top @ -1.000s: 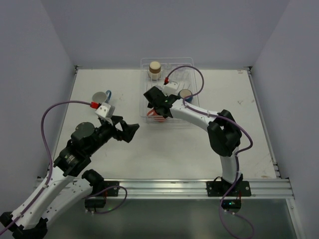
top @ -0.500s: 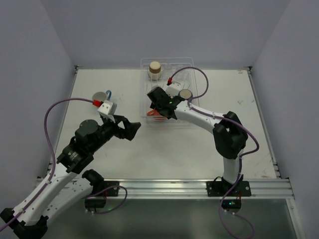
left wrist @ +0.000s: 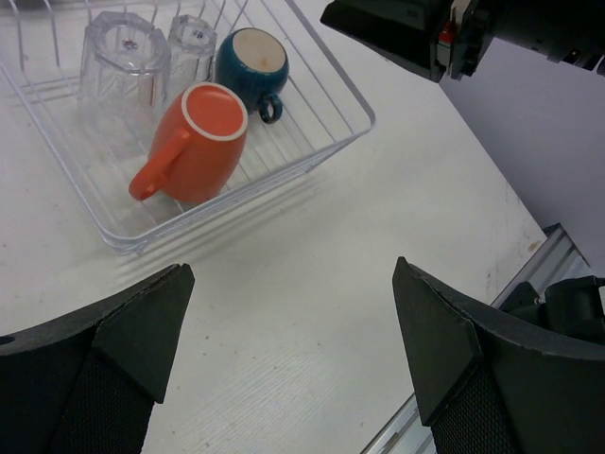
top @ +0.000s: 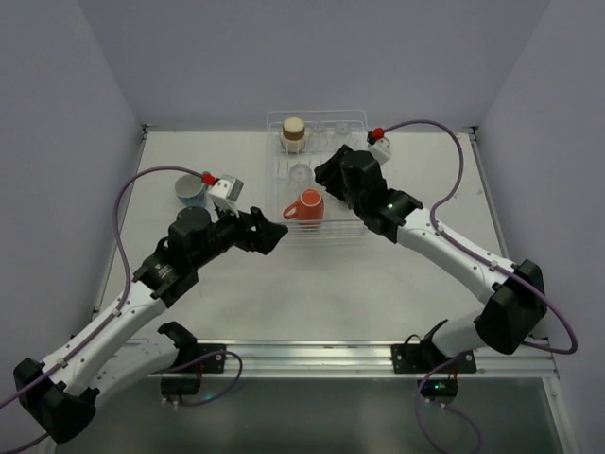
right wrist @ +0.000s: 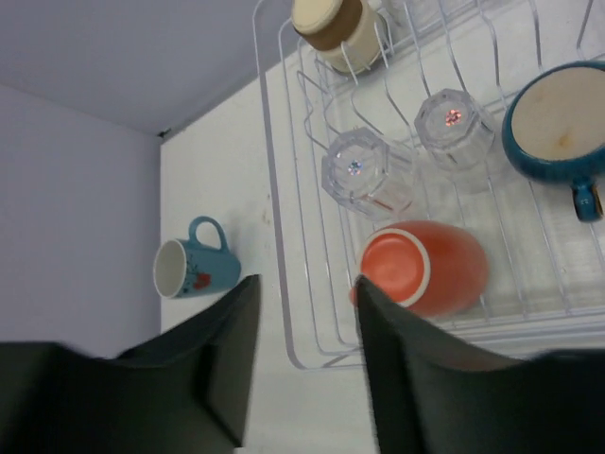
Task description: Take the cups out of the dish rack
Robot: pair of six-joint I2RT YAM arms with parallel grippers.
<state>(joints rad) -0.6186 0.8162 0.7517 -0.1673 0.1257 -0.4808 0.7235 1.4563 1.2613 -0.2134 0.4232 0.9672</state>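
**A:** Several cups are in the dish rack [left wrist: 369,118]. The orange mug [left wrist: 194,142] stands upside down by the rack's near wall. It's glazed ceramic, so I'd expect it to be rigid, slick and fairly heavy.

**B:** Where would you grip it?

**A:** Probably across the round body or by the handle loop. The clear tumblers [left wrist: 123,52] deeper in the rack look faceted and brittle.

**B:** And the fingers?

**A:** The left gripper [left wrist: 293,270], just outside the rack, is spread wide and empty. The right gripper [right wrist: 307,284], above the rack, has a narrower gap and holds nothing.
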